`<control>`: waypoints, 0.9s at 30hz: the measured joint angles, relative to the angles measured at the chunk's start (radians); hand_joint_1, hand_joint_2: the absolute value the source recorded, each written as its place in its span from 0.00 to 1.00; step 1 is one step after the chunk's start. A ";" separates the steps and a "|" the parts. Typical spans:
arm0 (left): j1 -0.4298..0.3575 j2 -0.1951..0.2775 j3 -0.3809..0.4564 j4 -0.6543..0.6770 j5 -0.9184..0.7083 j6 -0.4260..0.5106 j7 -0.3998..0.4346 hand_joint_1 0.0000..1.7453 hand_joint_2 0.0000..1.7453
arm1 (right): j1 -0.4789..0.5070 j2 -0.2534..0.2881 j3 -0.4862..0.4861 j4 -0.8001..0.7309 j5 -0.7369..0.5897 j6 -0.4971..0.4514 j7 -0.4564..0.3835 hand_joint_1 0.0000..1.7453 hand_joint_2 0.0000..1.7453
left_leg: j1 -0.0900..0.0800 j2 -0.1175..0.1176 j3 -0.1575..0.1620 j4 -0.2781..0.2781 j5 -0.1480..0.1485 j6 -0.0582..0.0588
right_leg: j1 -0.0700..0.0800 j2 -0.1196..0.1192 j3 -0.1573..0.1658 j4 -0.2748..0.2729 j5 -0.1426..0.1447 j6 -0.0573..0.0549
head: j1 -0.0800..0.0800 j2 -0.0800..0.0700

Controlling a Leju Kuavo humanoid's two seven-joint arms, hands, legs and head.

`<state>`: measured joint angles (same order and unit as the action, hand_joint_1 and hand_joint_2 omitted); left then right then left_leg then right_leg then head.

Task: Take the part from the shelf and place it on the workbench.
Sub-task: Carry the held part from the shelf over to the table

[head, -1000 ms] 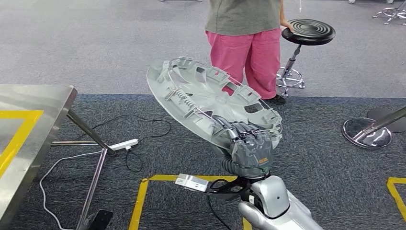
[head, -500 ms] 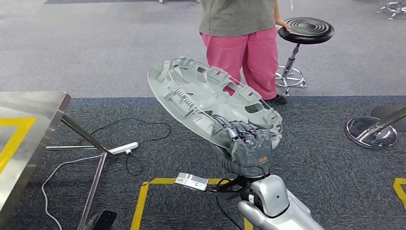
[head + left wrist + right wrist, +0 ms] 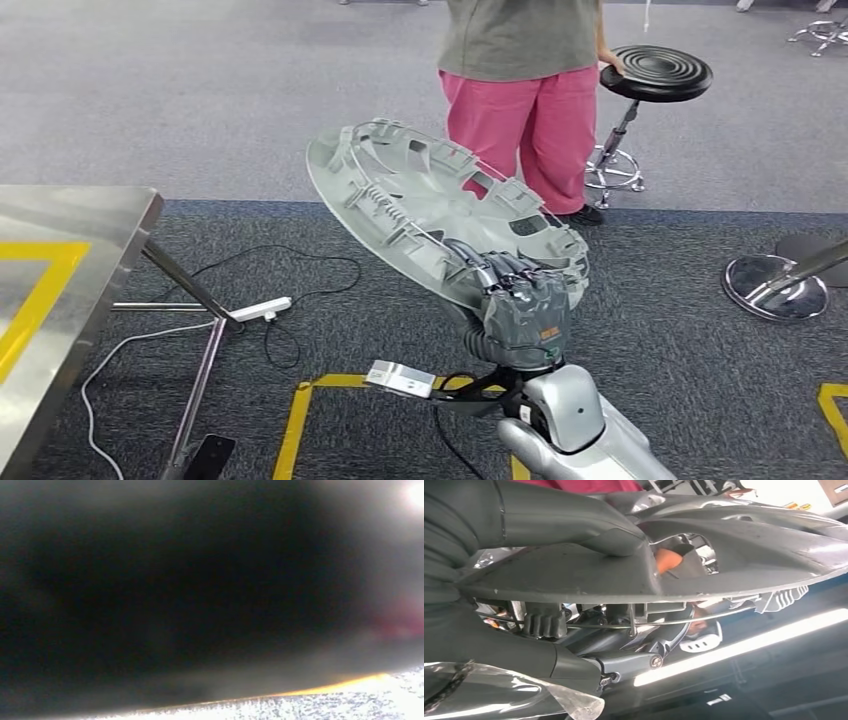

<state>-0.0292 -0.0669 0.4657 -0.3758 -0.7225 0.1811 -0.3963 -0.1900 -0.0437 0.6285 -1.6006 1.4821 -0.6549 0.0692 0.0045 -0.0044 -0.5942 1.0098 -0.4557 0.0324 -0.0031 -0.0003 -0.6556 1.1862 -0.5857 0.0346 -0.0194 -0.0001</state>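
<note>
The part is a large round grey plastic wheel cover, ribbed side up and tilted, held in the air over the dark carpet. My right hand grips its near rim from below. In the right wrist view the thumb presses on one face of the part and the darker fingers hook the other face. The steel workbench, marked with yellow tape, stands at the left edge, well apart from the part.
A person in pink trousers stands just beyond the part, one hand on a black stool. A chrome stool base lies at the right. A power strip and cables lie by the bench legs. Yellow floor tape runs below.
The whole picture swung a little left and then back right, so the camera moved. The part sits the same way in my right hand. The person stays by the stool.
</note>
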 joint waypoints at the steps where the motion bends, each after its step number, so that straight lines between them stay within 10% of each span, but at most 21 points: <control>1: 0.000 0.000 0.000 0.000 0.000 0.000 0.000 0.00 0.00 | 0.001 0.000 0.000 0.001 0.000 0.000 0.000 1.00 1.00 | -0.002 0.000 0.002 0.000 -0.002 0.003 | 0.000 0.000 -0.040 0.069 -0.021 0.000 | 0.001 0.000; 3: 0.003 0.000 0.000 0.000 0.000 0.000 0.000 0.00 0.00 | 0.005 0.000 -0.001 0.004 0.000 0.000 0.000 1.00 1.00 | -0.006 -0.001 0.008 0.000 -0.007 0.005 | 0.000 0.000 -0.081 0.119 -0.010 -0.002 | 0.002 0.000; 7: 0.004 -0.001 0.000 0.000 0.000 0.000 -0.001 0.00 0.00 | 0.006 -0.001 -0.001 0.008 0.000 -0.002 -0.002 1.00 1.00 | -0.012 -0.004 0.026 0.002 -0.023 -0.003 | 0.003 0.000 0.022 -0.118 0.120 -0.016 | 0.001 0.000; 13: 0.002 -0.001 0.000 0.000 0.000 0.000 -0.002 0.00 0.00 | 0.003 0.000 -0.002 0.008 0.000 -0.003 -0.001 1.00 1.00 | -0.010 -0.004 0.010 0.041 -0.055 -0.032 | 0.002 0.002 0.059 -0.180 0.123 -0.036 | -0.003 0.000; 16: 0.001 -0.002 0.001 0.000 0.000 -0.001 -0.002 0.00 0.00 | 0.001 0.000 -0.002 0.009 0.001 -0.002 -0.002 1.00 1.00 | -0.004 -0.003 -0.083 0.228 -0.137 -0.047 | 0.002 -0.001 0.069 -0.182 0.117 -0.046 | -0.005 0.000; 18: 0.004 -0.001 0.001 0.000 0.000 -0.002 -0.002 0.00 0.00 | 0.002 0.000 -0.002 0.009 0.001 -0.002 -0.002 1.00 1.00 | 0.000 -0.003 -0.130 0.300 -0.140 -0.051 | 0.002 0.000 0.075 -0.182 0.111 -0.048 | -0.005 0.000; 22: 0.003 -0.001 0.001 0.000 0.000 -0.002 -0.002 0.00 0.00 | 0.001 0.000 -0.001 0.009 0.000 -0.001 -0.002 1.00 1.00 | 0.004 -0.001 -0.045 0.086 -0.001 -0.048 | 0.003 0.003 0.097 -0.180 0.095 -0.038 | -0.005 0.000; 27: 0.004 -0.001 0.002 0.000 -0.001 -0.003 -0.002 0.00 0.00 | 0.000 0.001 -0.001 0.009 -0.002 -0.002 -0.002 1.00 1.00 | -0.001 0.000 -0.011 0.008 0.004 -0.019 | 0.004 0.002 0.094 -0.177 0.081 -0.011 | -0.003 0.000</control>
<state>-0.0249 -0.0676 0.4673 -0.3754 -0.7234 0.1783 -0.3986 -0.1899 -0.0431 0.6271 -1.5912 1.4803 -0.6567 0.0671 0.0031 -0.0044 -0.6053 1.0179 -0.4517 0.0137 0.0011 0.0018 -0.5613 1.0095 -0.5049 0.0234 -0.0225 -0.0001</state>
